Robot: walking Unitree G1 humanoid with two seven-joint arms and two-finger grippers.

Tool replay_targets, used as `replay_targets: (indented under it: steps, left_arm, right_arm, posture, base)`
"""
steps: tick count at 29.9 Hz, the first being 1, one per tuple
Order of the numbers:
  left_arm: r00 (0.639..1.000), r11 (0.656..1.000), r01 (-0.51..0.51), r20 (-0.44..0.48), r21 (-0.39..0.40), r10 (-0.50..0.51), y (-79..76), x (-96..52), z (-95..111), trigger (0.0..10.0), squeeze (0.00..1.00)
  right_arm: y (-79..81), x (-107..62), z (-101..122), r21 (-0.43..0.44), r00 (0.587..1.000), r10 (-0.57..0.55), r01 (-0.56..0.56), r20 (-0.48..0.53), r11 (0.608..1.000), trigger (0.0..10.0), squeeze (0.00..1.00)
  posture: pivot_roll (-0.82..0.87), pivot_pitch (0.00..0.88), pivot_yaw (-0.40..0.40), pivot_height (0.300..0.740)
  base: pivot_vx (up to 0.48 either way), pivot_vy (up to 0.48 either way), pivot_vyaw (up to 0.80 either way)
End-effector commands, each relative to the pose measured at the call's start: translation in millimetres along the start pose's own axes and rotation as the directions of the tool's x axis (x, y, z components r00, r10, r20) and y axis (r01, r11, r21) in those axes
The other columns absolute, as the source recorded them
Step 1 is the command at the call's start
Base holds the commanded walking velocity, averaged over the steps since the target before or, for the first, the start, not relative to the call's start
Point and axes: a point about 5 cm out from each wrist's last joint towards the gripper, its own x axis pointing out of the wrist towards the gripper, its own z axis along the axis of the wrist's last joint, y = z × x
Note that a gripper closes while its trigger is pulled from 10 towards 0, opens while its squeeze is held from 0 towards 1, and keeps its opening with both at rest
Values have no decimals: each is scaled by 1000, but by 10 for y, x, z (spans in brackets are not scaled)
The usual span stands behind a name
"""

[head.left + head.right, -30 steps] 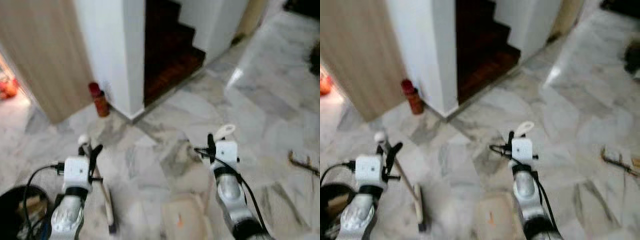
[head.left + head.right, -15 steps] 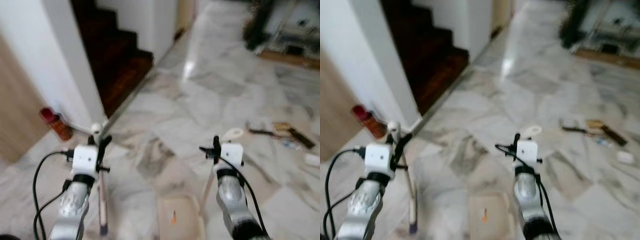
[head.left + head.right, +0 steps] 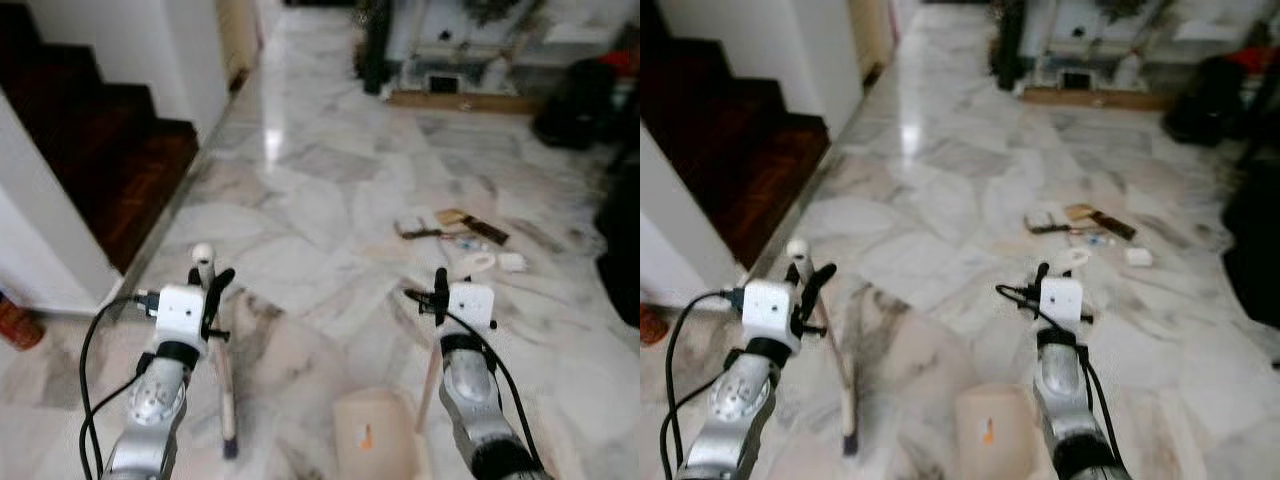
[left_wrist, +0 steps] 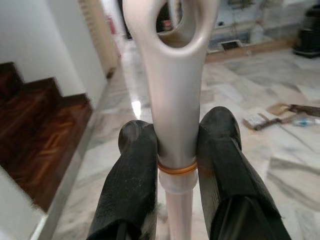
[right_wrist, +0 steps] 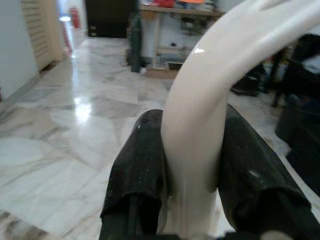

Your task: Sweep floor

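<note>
floor (image 3: 330,190): grey-veined white marble, glossy | stairs (image 3: 95,165): dark wood, left | wall (image 3: 150,45): white | shelf (image 3: 470,60): far end

Open marble floor (image 3: 300,200) ahead. Scattered litter (image 3: 455,232) ahead right; dark stairs (image 3: 95,150) and white wall (image 3: 40,250) blocking left.

Broom (image 3: 222,385) upright, head on marble; cream dustpan (image 3: 372,437) beside it.

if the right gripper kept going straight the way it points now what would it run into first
Probably bare marble floor. The right gripper, shut on the dustpan handle, points forward toward the far shelving; the scattered litter lies just ahead on the floor, below that line. Depth is hard to judge.
</note>
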Motion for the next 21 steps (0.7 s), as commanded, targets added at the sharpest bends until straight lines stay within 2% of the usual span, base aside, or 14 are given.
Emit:
replay_targets:
  steps: [1, 3, 14, 17, 21]
  left_arm:
    - [999, 1000, 18, 45, 2, -19, -53, 52, 73, 10000, 0]
    - [999, 1000, 21, 47, -1, -21, -66, 56, 74, 10000, 0]
    - [999, 1000, -1, 53, -3, 1, -59, 76, 78, 10000, 0]
    - [998, 1000, -10, 62, -9, 10, -60, 82, 93, 10000, 0]
    - [998, 1000, -15, 63, -13, 16, -63, 76, 94, 10000, 0]
  right_arm:
    - [-43, 41, 68, 16, 999, -22, 22, 33, 1000, 10000, 0]
    - [-53, 45, 69, 17, 999, -24, 24, 33, 1000, 10000, 0]
    - [-40, 73, 102, 28, 999, -20, 19, 42, 999, 10000, 0]
    - [-44, 77, 99, 24, 999, -15, 14, 38, 1000, 10000, 0]
    - [-42, 85, 105, 30, 999, -13, 12, 37, 999, 10000, 0]
  posture:
    - [99, 0, 42, 740]
    - [100, 0, 40, 740]
    - [106, 6, 27, 740]
    - [107, 10, 25, 740]
    - [105, 13, 22, 740]
  base:
    - [0, 0, -788]
    - [0, 0, -731]
    - [0, 0, 0]
    - [254, 0, 0]
    - [266, 0, -800]
